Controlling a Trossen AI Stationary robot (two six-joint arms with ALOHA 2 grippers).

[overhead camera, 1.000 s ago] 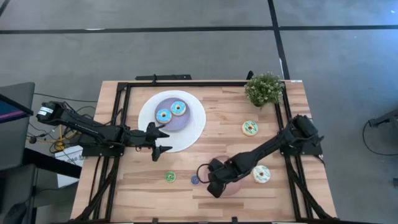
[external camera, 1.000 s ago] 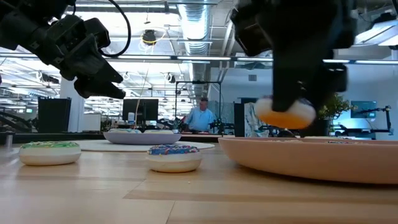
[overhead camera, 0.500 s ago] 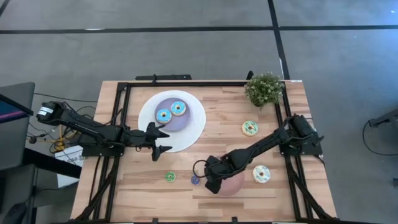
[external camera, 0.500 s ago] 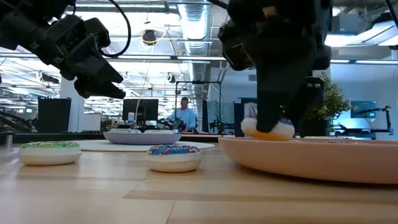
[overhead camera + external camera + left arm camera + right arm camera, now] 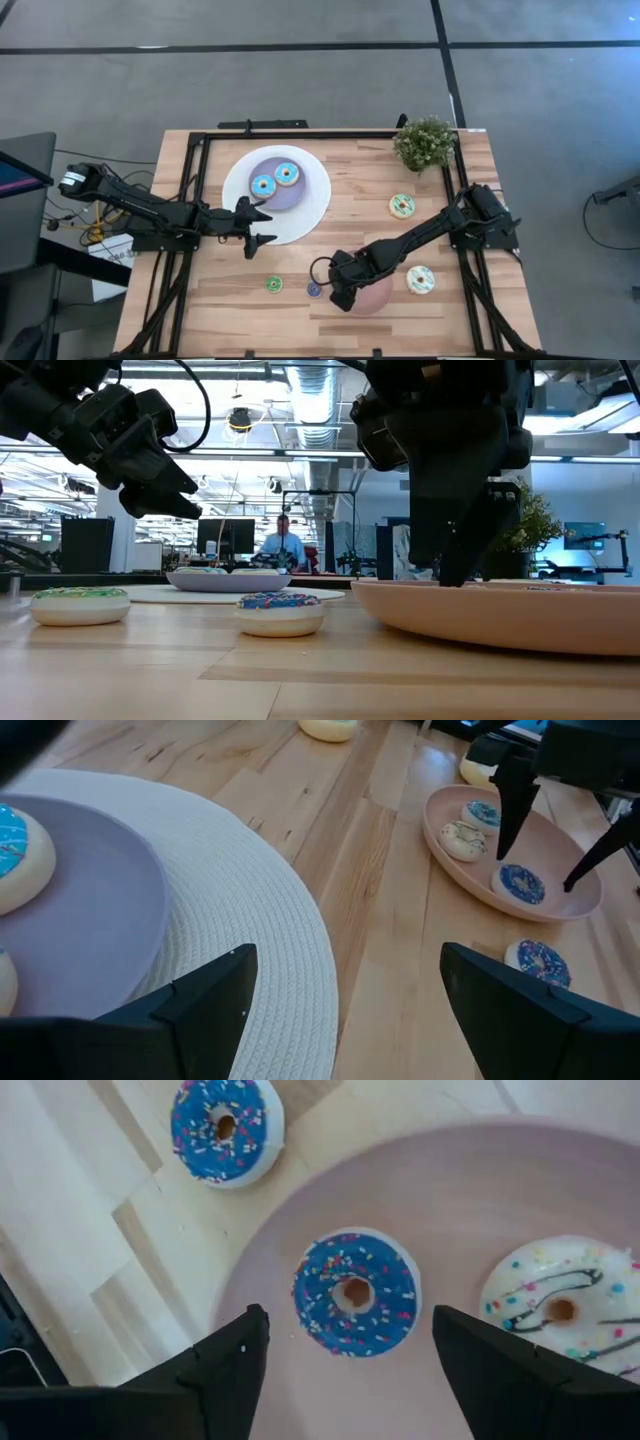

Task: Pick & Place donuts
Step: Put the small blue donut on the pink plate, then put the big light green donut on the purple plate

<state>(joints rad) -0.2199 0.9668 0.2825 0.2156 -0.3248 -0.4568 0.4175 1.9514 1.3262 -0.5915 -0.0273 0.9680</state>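
My right gripper hangs open just over the pink plate, near the table's near edge. A blue mini donut lies flat on the plate between its fingers, clear of both. A white sprinkled mini donut lies beside it, and the left wrist view shows a further blue one on the plate. Another blue mini donut rests on the wood just off the rim. My left gripper waits open in the air over the white mat. Two blue donuts sit on the lilac plate.
A small green donut lies on the wood left of the pink plate. A green-iced donut and a cream one lie toward the right. A potted plant stands at the far right corner. A black frame borders the table.
My right gripper has come down from above the pink plate and shifted slightly toward the table's left, and has let go of a mini donut. In the low view the donut has sunk behind the plate's rim and no longer shows at the fingertips. The left arm has kept still.
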